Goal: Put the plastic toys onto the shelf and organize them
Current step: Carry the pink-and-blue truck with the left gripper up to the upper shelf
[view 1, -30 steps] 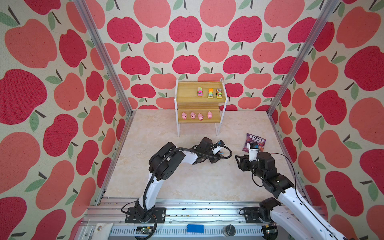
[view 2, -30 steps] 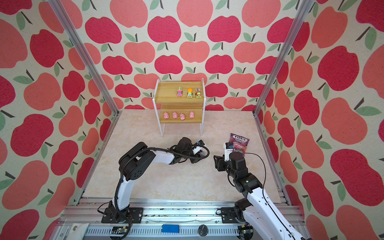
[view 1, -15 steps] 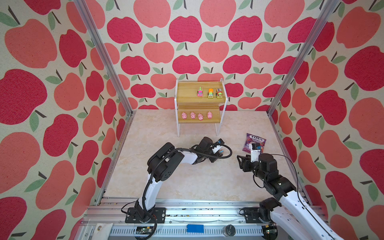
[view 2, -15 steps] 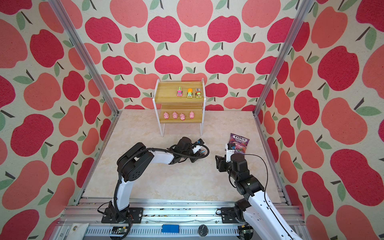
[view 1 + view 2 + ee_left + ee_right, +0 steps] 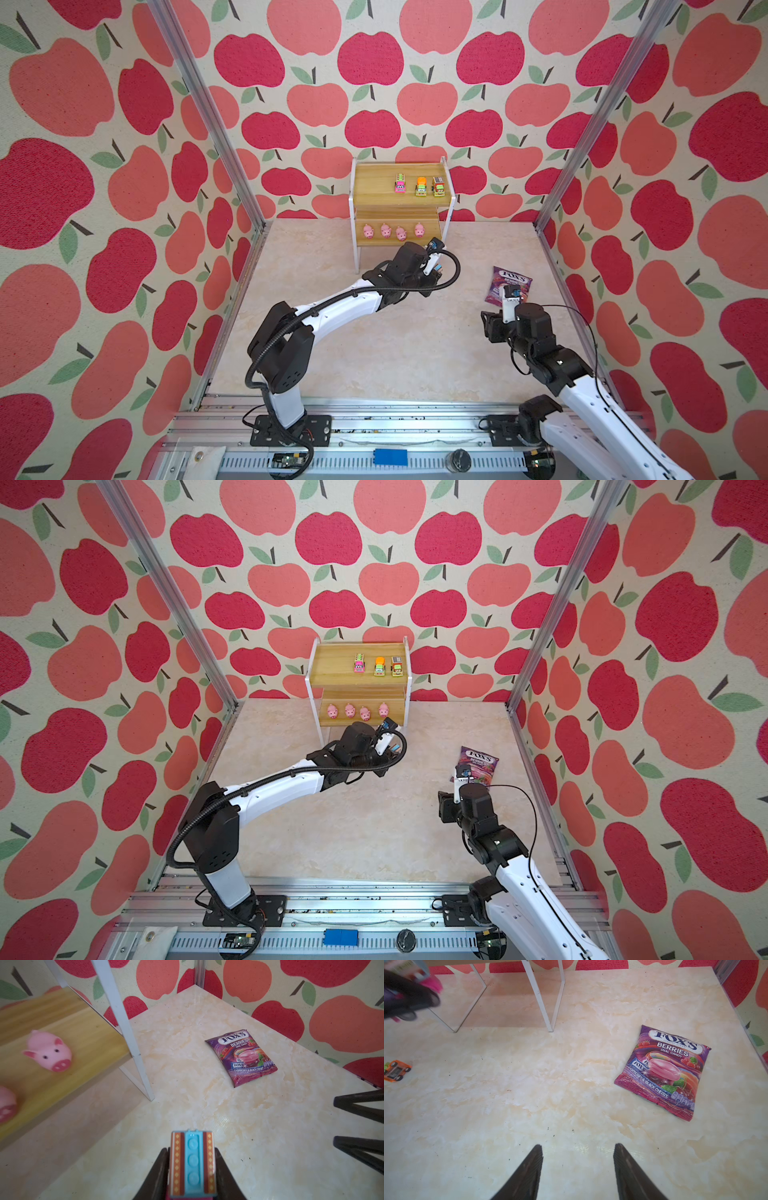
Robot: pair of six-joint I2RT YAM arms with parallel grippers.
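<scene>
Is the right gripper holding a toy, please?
No, the right gripper stands open, with only bare table between its jaws.

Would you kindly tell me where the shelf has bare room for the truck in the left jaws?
The held truck should fit on the shelf's top board, bare in both top views from its left edge to the pink truck. Its right half is crowded with trucks; four pigs fill the lower board.

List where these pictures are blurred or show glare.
Left wrist view: the pink pigs are smeared; the truck in the left gripper and candy bag are crisp. Right wrist view: the left gripper is blurred, with a bright sheen on the table. Both top views: evenly lit, sharp.
</scene>
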